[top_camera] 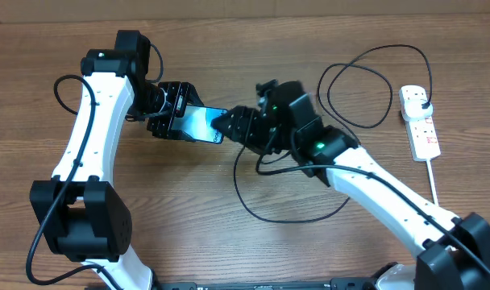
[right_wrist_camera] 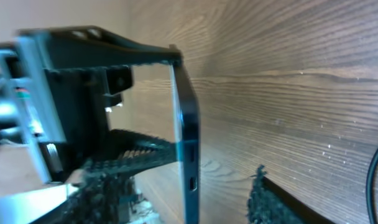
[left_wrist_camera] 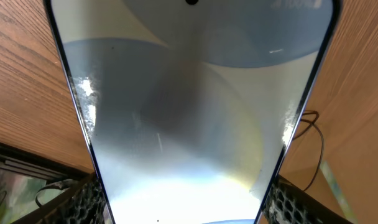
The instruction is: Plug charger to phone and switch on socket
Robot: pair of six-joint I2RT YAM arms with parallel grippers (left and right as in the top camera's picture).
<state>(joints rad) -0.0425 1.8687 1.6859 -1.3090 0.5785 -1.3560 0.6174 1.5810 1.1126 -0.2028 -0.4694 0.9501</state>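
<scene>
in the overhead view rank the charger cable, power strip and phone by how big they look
1. charger cable: its loops span the most.
2. power strip.
3. phone: partly hidden, so its place against the strip is unsure.

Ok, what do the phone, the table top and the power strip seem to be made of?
Phone: glossy glass front, going by the reflections; dark edge, metal or plastic, cannot tell. Table top: matte brown wood grain, solid or laminate unclear. Power strip: smooth white casing, probably moulded plastic.
</scene>
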